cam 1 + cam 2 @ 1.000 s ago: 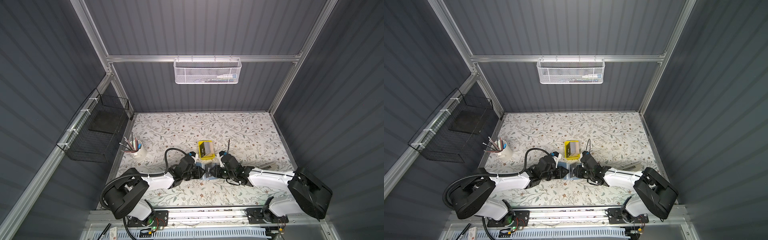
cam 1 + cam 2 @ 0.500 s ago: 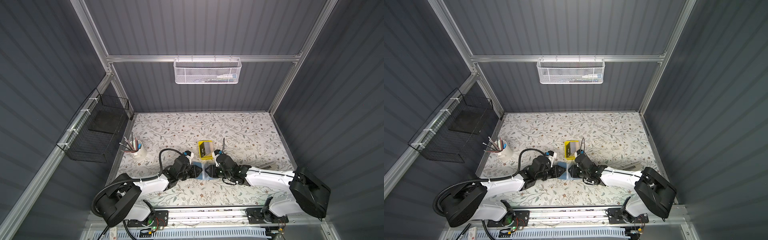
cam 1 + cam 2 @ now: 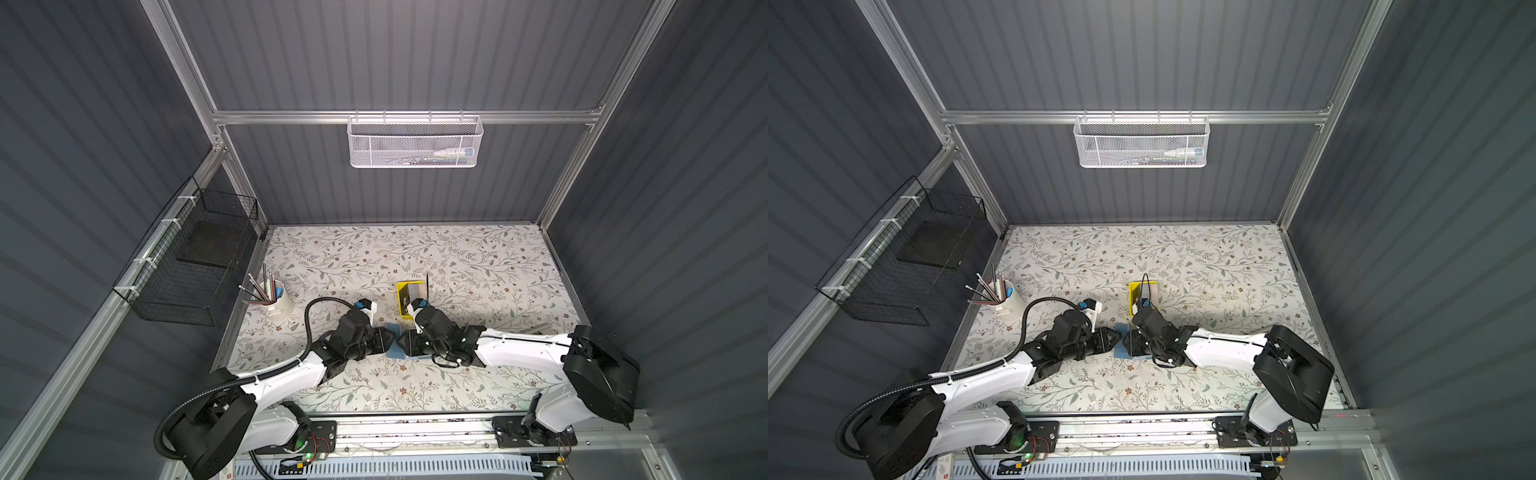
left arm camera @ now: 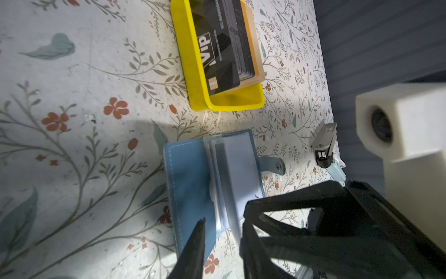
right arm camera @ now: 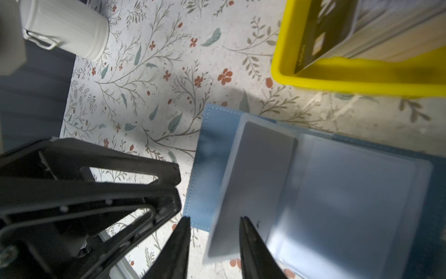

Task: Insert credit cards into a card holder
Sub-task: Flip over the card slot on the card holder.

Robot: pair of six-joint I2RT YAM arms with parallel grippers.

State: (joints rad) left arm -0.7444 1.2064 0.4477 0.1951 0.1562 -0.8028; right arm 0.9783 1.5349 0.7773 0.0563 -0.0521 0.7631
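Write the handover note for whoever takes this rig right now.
Left gripper: jaws slightly apart, empty, at the edge of the open card holder.
Right gripper: jaws apart around a raised clear sleeve, seemingly not clamped.
Credit cards: stacked on edge in the yellow tray, just beyond the holder.
Done: holder lies open on the table.
Left: pick a card, slide it into a sleeve, repeat. No black card visibly inserted yet.

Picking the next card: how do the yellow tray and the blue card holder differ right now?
The yellow tray is a walled bin; the card holder is a blue booklet lying open. The tray holds black VIP cards on edge; the holder's clear sleeves show no black card. Both rest on the floral table, close but apart.
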